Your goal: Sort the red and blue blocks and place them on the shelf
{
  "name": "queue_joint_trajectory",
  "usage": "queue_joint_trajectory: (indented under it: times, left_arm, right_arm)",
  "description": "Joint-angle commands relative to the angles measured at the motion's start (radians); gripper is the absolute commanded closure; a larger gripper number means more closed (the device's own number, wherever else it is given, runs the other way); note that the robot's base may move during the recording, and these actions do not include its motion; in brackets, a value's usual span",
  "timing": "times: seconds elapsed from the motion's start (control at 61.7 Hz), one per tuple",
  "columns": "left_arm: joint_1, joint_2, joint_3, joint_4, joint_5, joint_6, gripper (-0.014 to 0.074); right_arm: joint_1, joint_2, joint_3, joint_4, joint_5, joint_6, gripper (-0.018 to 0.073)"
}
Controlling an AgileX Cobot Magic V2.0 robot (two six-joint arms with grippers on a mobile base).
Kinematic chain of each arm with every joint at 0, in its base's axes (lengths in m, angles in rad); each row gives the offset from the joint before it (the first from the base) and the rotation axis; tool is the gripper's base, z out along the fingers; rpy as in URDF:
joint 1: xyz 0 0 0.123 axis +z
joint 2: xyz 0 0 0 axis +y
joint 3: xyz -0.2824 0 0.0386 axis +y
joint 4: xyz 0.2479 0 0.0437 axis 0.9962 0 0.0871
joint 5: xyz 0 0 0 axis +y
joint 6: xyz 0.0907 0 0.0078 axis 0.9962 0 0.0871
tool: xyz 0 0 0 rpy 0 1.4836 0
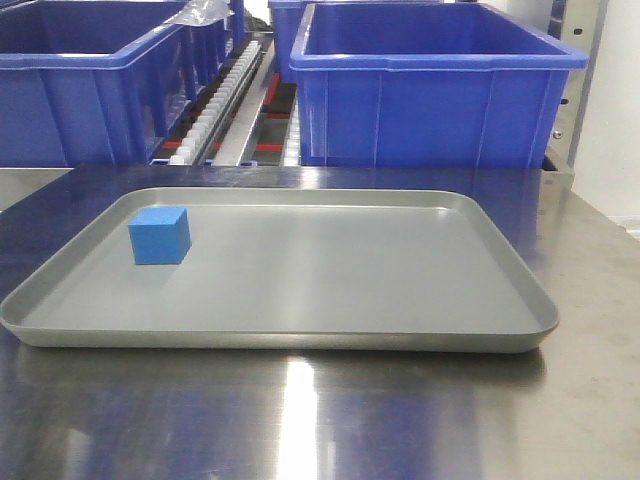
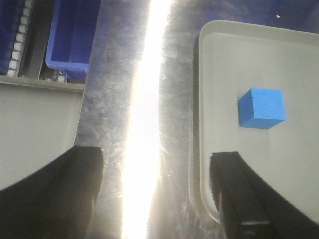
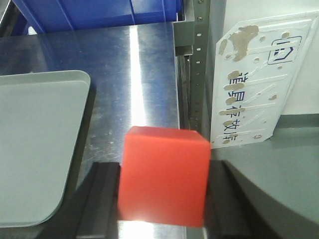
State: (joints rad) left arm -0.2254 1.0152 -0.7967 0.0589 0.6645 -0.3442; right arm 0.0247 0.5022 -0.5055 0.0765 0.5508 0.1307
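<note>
My right claw (image 3: 162, 199) grips the red block (image 3: 164, 174); my left claw (image 2: 154, 199) hangs wide over the edge of the tray (image 1: 300, 335), which holds the blue block (image 1: 159, 236).

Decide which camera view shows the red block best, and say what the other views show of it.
The right wrist view: the red block fills the foreground, held between the fingers of the right gripper. The front and left wrist views show none of it, only the blue block on the tray.
</note>
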Motion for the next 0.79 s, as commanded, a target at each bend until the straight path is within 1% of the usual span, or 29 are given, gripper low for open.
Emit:
queue_joint_trajectory:
  times: [0.0,0.081,0.146,0.373,0.6,0.665,0.778]
  left_arm:
    - [-0.006,0.047,-0.099,-0.013,-0.011,-0.004,0.0074]
    - [-0.021,0.095,-0.155,-0.013,0.014,-0.002,0.0074]
    - [-0.046,0.141,-0.195,-0.013,0.015,-0.002,0.0074]
    - [-0.175,0.295,-0.318,-0.011,0.015,-0.002,0.0074]
    - [-0.266,0.428,-0.394,-0.003,0.011,-0.003,0.0074]
    - [-0.283,0.454,-0.405,0.018,0.002,-0.027,0.0074]
    - [-0.303,0.489,-0.412,0.063,-0.036,-0.093,0.0074]
  right_arm:
    - [-0.007,0.001,-0.029,-0.007,-0.077,-0.002,0.0510]
    - [-0.007,0.001,-0.029,-0.007,-0.077,-0.002,0.0510]
    - [-0.007,0.001,-0.029,-0.007,-0.077,-0.002,0.0510]
    - [-0.007,0.001,-0.029,-0.007,-0.077,-0.002,0.0510]
    - [-0.007,0.001,-0.029,-0.007,-0.077,-0.002,0.0510]
    - [-0.007,0.001,-0.029,-0.007,-0.077,-0.002,0.0510]
    - [-0.007,0.001,-0.029,-0.007,-0.077,-0.002,0.0510]
